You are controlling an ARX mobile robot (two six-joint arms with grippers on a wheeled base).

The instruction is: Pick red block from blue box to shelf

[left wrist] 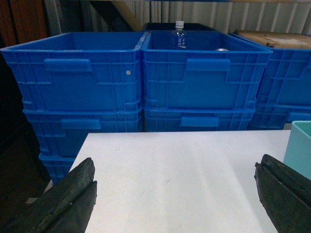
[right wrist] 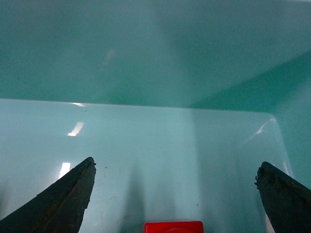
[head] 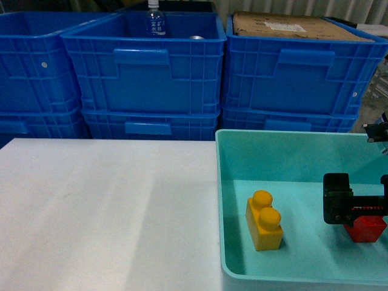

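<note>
1. The red block (head: 365, 229) lies on the floor of the blue box (head: 223, 200), at the lower right of the head view, well right of the yellow brick (head: 265, 220). Its upper part is hidden behind the right gripper, so the stud cannot be seen there.
2. In the right wrist view only the block's top edge shows as a flat red strip (right wrist: 174, 226) at the bottom centre of the frame, its visible edge running left to right. The block looks roughly cubic, with no clear long axis; which way it faces cannot be told.
3. The right gripper (head: 357, 209) is inside the box, directly above and in front of the block in the head view. In the wrist view its dark fingers (right wrist: 58, 199) stand wide apart at the lower corners, with the red strip midway between them and touching neither.
4. The left gripper (left wrist: 175, 204) hangs over the white table (head: 103, 212); its fingers (left wrist: 63, 201) are spread wide at the lower corners of the left wrist view with nothing between them.
5. The yellow brick stands upright in the box, two studs up, its long axis running from lower right to upper left of the frame.
6. Dark blue crates (head: 145, 66) are stacked along the top of the head view. One holds a clear bottle (head: 156, 21); a cardboard sheet (head: 291, 25) lies on the upper right crate.
</note>
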